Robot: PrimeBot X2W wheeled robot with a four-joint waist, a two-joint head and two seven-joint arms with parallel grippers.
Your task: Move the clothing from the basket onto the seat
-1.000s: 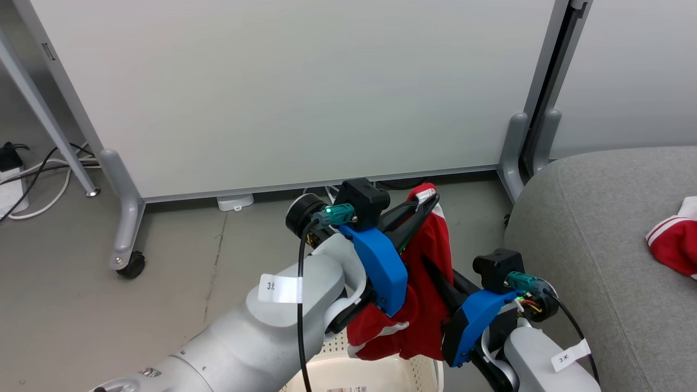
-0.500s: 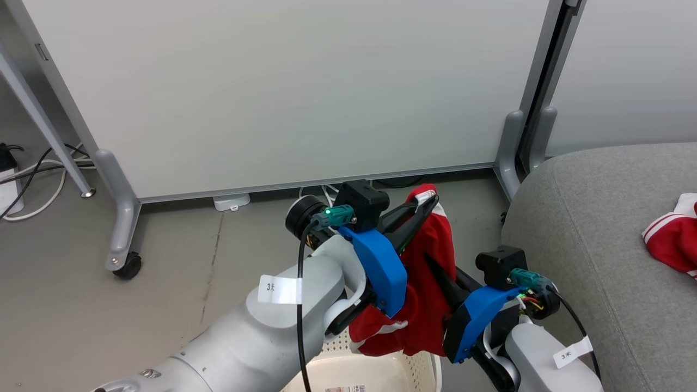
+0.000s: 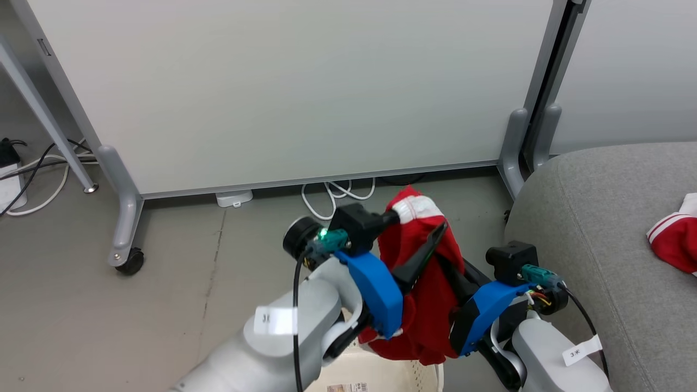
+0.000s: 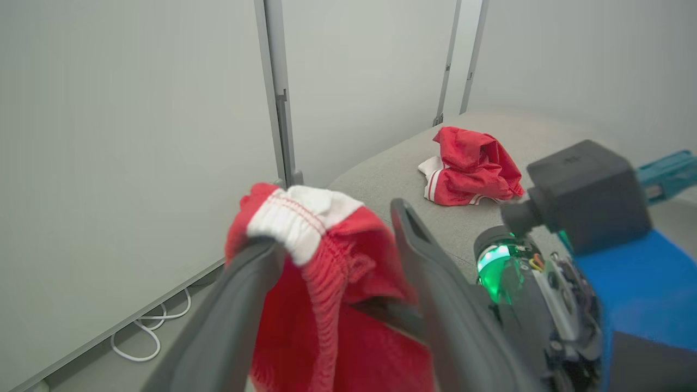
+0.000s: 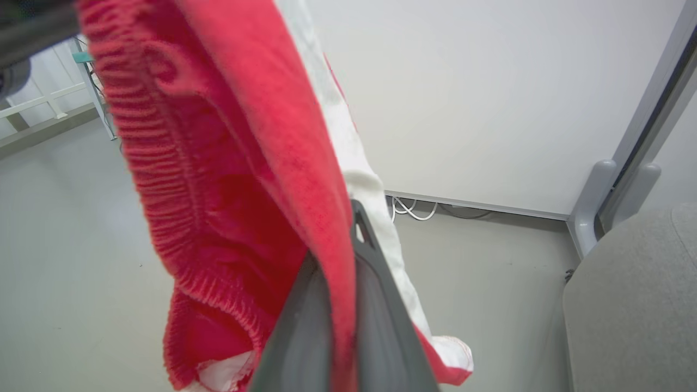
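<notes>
- While the red garment [image 3: 422,294] hangs above the basket [image 3: 381,373], my right claw [image 5: 337,239] is clamped on it, both fingers pressed together with a fold of cloth caught between them.
- My left claw [image 3: 416,222] also stands above the basket, just left of the right one, and its fingers are spread apart.
- The garment's white elastic band is draped over the tip of one left finger [image 4: 239,294]. The other finger stands apart from it, with red cloth bunched in the gap.
- The garment's lower edge hangs just over the basket's far rim. I cannot tell whether it touches.
- Of the basket I see a cream perforated wall and a printed label inside.
- The grey seat [image 3: 588,218] rises to the right of the basket, near it.
- The second garment [image 3: 672,245] lies crumpled on the seat, well to the right of the basket.
- Beyond the basket stands a pale partition panel [image 3: 299,92] on grey feet, with a white cable [image 3: 335,193] looped on the floor at its base.
</notes>
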